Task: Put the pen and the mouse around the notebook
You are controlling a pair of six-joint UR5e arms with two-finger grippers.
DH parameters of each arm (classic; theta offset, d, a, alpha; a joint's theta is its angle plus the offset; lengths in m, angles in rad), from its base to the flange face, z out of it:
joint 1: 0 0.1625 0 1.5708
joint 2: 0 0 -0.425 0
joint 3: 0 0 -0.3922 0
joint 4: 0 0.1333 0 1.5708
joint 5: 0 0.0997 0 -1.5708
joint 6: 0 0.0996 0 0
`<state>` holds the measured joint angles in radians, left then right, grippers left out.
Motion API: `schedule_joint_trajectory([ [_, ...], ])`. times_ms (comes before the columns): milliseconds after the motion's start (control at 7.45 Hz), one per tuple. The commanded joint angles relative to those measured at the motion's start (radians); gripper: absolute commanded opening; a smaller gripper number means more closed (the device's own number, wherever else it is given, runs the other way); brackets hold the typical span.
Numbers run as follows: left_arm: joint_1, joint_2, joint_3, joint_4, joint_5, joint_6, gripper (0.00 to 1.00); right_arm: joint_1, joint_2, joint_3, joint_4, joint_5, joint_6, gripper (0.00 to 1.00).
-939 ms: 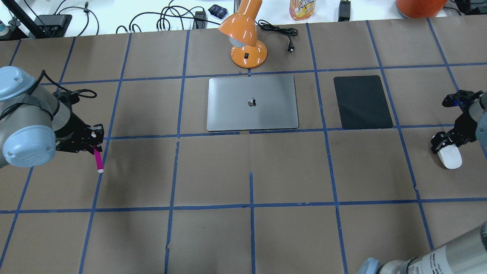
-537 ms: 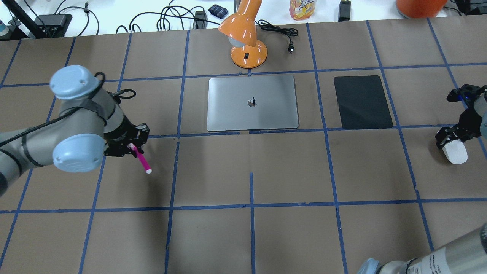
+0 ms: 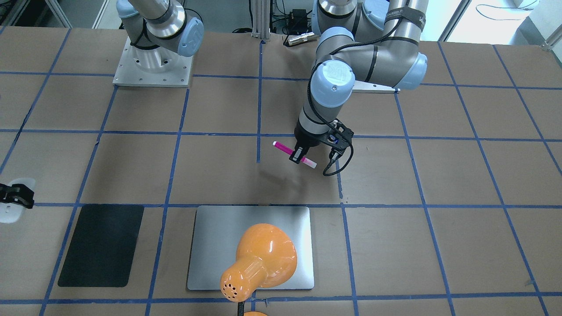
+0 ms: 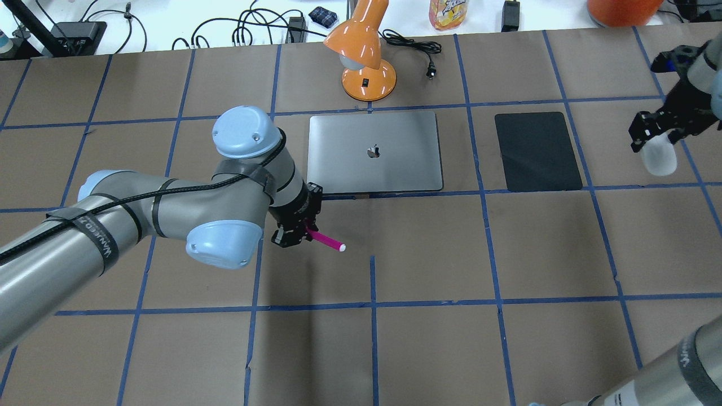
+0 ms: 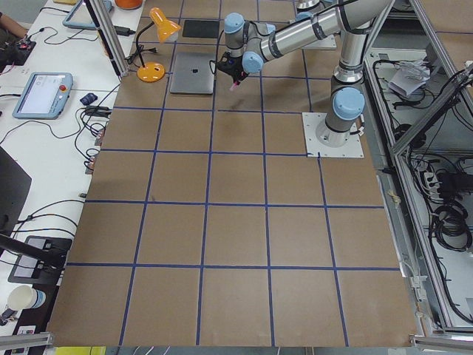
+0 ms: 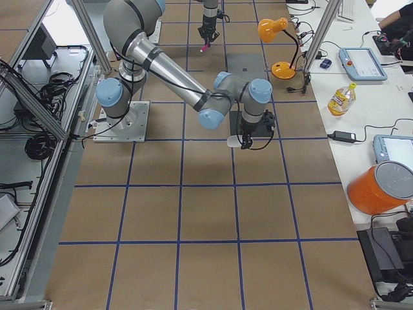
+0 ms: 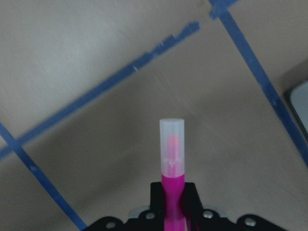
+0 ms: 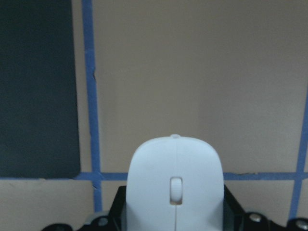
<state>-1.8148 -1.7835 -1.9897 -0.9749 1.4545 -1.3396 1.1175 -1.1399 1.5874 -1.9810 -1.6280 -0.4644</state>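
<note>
- Pen [image 4: 326,241] at the left: we see the left fingers [image 7: 188,195] clamped on its magenta barrel, the white-tipped rear end sticking out to the right. It hangs over the desk [image 4: 451,254], on the near side of the near left corner of the notebook [image 4: 373,152]. Its shadow lies apart from it, so we judge it carried, not laid down.
- Holding the barrel leaves the cap end free, which we think suits lowering it flat.
- The notebook lies flat mid-desk, square to the tape lines. Bare desk opens along its left edge and its whole near edge, so we judge either side fit for the pen.
- Its far edge is tighter: the orange lamp [image 4: 366,56] stands with its base just beyond it.
- The black mat [image 4: 537,151] lies just right of the notebook, a narrow strip of desk between them.
- The mouse [image 4: 660,159] is farthest right, past the mat. The right fingers [image 8: 121,207] are clamped on its sides and its body sticks out ahead of them. We judge it held above the desk; open room lies right and near of the mat.
</note>
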Motion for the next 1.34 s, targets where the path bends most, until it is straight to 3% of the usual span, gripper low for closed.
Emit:
schedule_joint_trajectory([
  [0, -0.078, -0.08, 0.058, 0.015, -0.031, -0.311, 0.0, 0.149, 0.078, -0.058, 0.001, 0.02, 0.238, 0.52],
  [402, -0.138, -0.198, 0.17, -0.002, -0.031, -0.47, 0.0, 0.215, 0.17, -0.116, -0.036, 0.043, 0.319, 0.53],
  [805, -0.153, -0.252, 0.187, -0.008, 0.007, -0.473, 0.0, 0.234, 0.23, -0.135, -0.038, 0.043, 0.316, 0.53],
  [1073, -0.153, -0.264, 0.187, -0.096, 0.062, -0.458, 0.0, 0.235, 0.233, -0.129, -0.039, 0.042, 0.309, 0.61],
  [1207, -0.155, -0.267, 0.19, -0.091, 0.117, -0.452, 0.66, 0.235, 0.233, -0.129, -0.039, 0.043, 0.311, 0.83],
])
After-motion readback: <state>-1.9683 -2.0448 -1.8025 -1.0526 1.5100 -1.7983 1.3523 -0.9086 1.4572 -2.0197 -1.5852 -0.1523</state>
